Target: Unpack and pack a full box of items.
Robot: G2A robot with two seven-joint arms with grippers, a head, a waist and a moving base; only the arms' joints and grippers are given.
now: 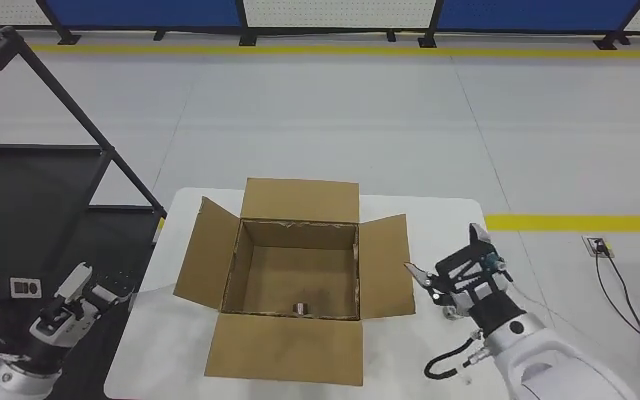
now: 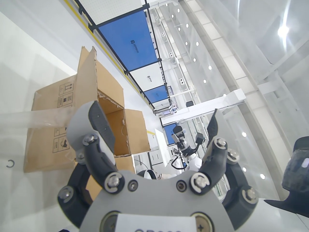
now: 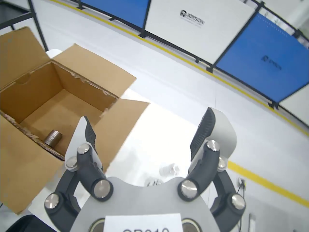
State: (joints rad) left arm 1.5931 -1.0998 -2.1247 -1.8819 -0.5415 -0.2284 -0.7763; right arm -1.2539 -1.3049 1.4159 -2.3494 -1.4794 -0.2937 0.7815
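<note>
An open cardboard box [image 1: 297, 280] stands mid-table with all its flaps folded outward. One small dark metal cylinder [image 1: 300, 306] lies on its floor near the front wall, and it lies on its side in the right wrist view [image 3: 53, 140]. My right gripper [image 1: 445, 252] hovers open just right of the box's right flap, with nothing between its fingers [image 3: 147, 131]. My left gripper [image 1: 82, 290] is raised, beyond the table's left edge, open and holding nothing [image 2: 154, 121]. From there the box's outer wall [image 2: 48, 121] shows.
The white table [image 1: 440, 215] has bare surface to the right of the box and along its back. A small clear object [image 3: 169, 170] lies on the table under the right gripper. A black rack [image 1: 60, 200] stands to the table's left.
</note>
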